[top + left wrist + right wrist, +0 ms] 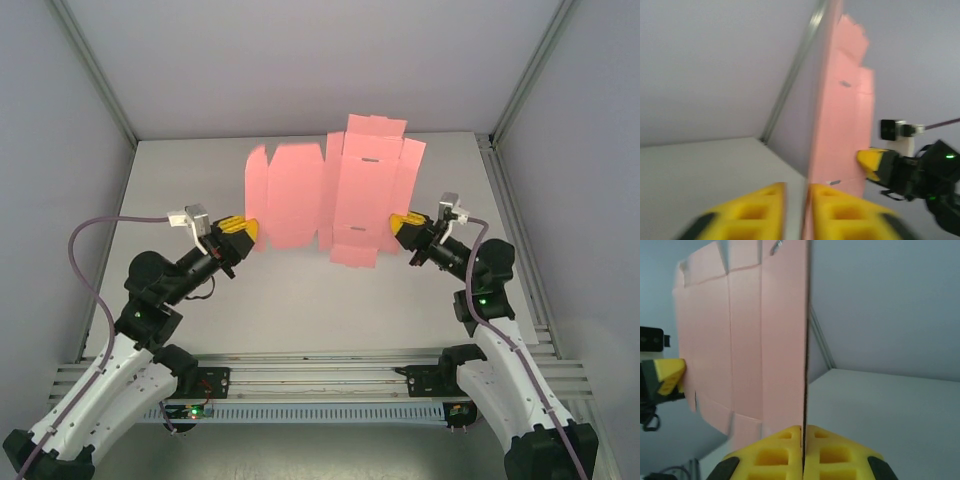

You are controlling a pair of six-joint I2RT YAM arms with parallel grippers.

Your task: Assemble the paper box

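Above the white table [300, 310], the paper box [340, 195], as yet a flat pink die-cut sheet, hangs in the air between my two arms. My right gripper [803, 429] is clamped on one side edge, while my left gripper [796, 187] stands slightly parted around the opposite edge. With only one firm pinch, the thin card could swing, buckle or slip down

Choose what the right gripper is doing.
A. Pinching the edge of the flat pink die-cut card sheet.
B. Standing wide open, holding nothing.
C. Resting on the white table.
A: the right gripper is clamped shut on the edge of the flat pink die-cut card sheet.
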